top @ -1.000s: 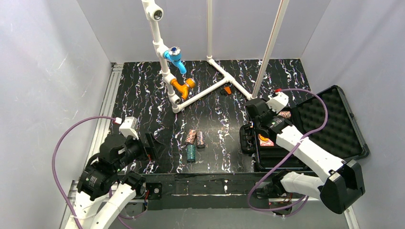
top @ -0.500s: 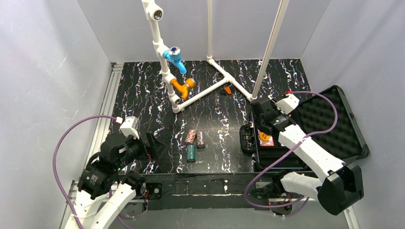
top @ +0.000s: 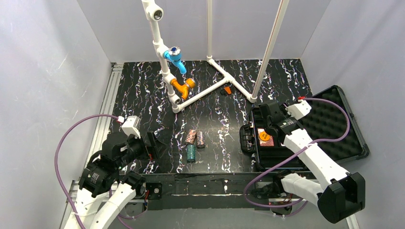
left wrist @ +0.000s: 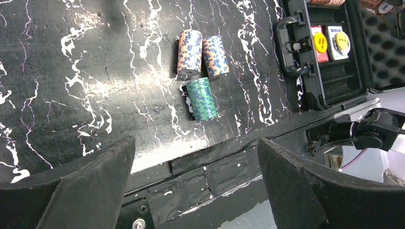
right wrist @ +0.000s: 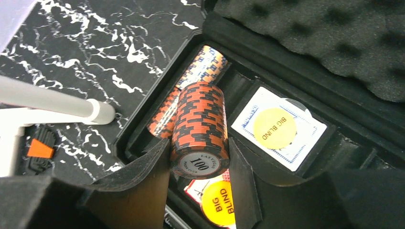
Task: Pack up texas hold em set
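Note:
The black case [top: 329, 124] lies open at the right, foam lid tipped back. My right gripper [right wrist: 199, 149] is shut on an orange-and-black chip stack [right wrist: 199, 119], held just above the case's tray [right wrist: 224, 28]. Under it, another chip stack [right wrist: 193, 81] lies in a slot beside two card decks [right wrist: 279, 129] [right wrist: 217, 200] topped with yellow discs. Three chip stacks lie mid-table: two reddish [left wrist: 190, 45] [left wrist: 215, 56] and one teal [left wrist: 202, 98]. My left gripper [left wrist: 196, 143] hovers open near the front edge, left of them, holding nothing.
A white pipe frame [top: 167, 71] with a blue fitting [top: 174, 57] and an orange fitting [top: 184, 87] stands at the back of the table. A small orange piece [top: 228, 89] lies by its base. Grey walls close in on both sides.
My right gripper has carried the chip stack rightward, further in over the case's tray. The left arm has barely moved, and the three stacks on the table stay put.

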Controlling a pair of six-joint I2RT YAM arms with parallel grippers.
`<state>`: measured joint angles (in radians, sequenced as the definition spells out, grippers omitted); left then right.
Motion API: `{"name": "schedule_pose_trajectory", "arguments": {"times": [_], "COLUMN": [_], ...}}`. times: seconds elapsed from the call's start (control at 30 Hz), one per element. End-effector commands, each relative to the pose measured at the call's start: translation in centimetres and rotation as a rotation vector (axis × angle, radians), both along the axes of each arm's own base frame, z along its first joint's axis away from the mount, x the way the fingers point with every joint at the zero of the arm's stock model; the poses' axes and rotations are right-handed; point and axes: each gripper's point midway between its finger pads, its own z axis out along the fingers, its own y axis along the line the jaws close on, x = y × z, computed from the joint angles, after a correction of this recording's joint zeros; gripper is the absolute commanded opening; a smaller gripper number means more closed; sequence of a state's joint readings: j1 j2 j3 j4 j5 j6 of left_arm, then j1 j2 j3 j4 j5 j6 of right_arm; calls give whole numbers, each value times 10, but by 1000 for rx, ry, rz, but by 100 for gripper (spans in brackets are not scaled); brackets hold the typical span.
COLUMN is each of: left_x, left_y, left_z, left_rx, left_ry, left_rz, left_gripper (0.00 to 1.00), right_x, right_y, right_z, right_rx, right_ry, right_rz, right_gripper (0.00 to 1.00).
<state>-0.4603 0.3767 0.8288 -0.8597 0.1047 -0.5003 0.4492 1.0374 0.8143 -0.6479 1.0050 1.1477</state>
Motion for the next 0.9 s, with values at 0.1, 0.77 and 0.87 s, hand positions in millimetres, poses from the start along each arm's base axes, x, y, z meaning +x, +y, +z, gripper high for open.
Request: {"name": "schedule_pose_trajectory", "arguments": {"times": [0.1,0.77,0.87], "left_x": [2,4,5], "left_y": [-4,-3,-3], "left_z": [-2,-5,-6], "left_rx": [8,18,22], "left_ry": [3,20,25], "left_rz": [-23,-13,-12], "left_gripper": [99,99,99], "right_x": [11,35,38], "right_y": [-26,-65,-65], "right_z": [5,-45,-51], "right_rx": [-29,63,72], "right_ry": [-87,-28,-16], "right_rz": [-113,-159,-161], "right_gripper": [1,1,1]}}
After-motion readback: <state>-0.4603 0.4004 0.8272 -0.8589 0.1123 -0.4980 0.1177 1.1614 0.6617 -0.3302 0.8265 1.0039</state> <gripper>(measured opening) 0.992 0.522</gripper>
